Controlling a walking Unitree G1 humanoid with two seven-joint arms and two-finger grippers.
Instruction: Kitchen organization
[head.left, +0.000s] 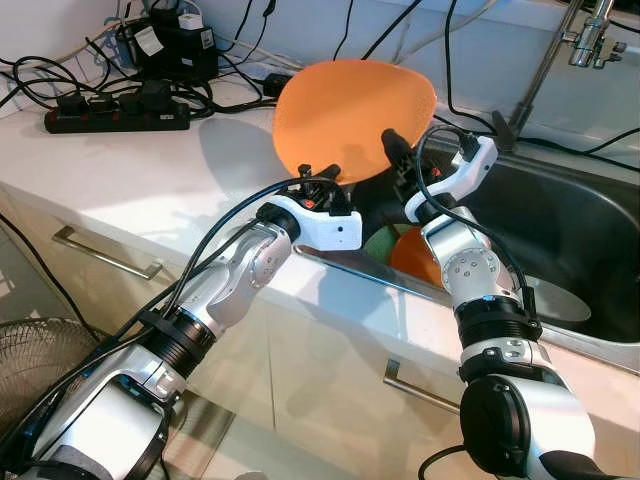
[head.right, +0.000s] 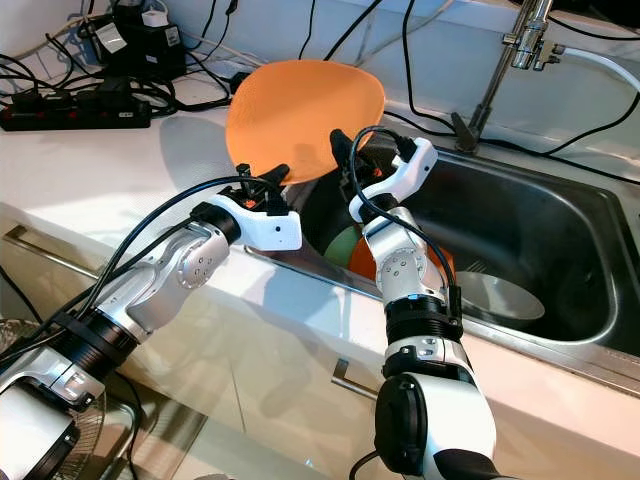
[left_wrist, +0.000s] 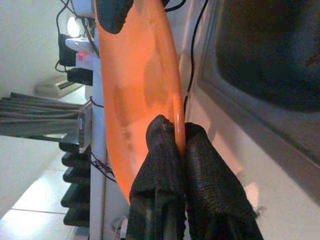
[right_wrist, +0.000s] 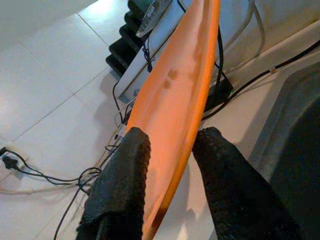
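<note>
From my head cameras, I hold an orange plate (head.left: 350, 115) tilted up over the counter (head.left: 150, 170) beside the sink (head.left: 570, 230). My left gripper (head.left: 325, 177) pinches its lower rim; my right gripper (head.left: 400, 160) is at its right edge. In my left wrist view, my fingers (left_wrist: 160, 165) clamp the rim. In my right wrist view, my fingers (right_wrist: 120, 180) straddle the plate, one pad touching, the other just off it.

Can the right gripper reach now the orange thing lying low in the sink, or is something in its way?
Probably not yet. The right gripper straddles the rim of the orange plate, which the left gripper also pinches. The orange thing lies below the right forearm, partly hidden; the plate would have to be released first.
</note>
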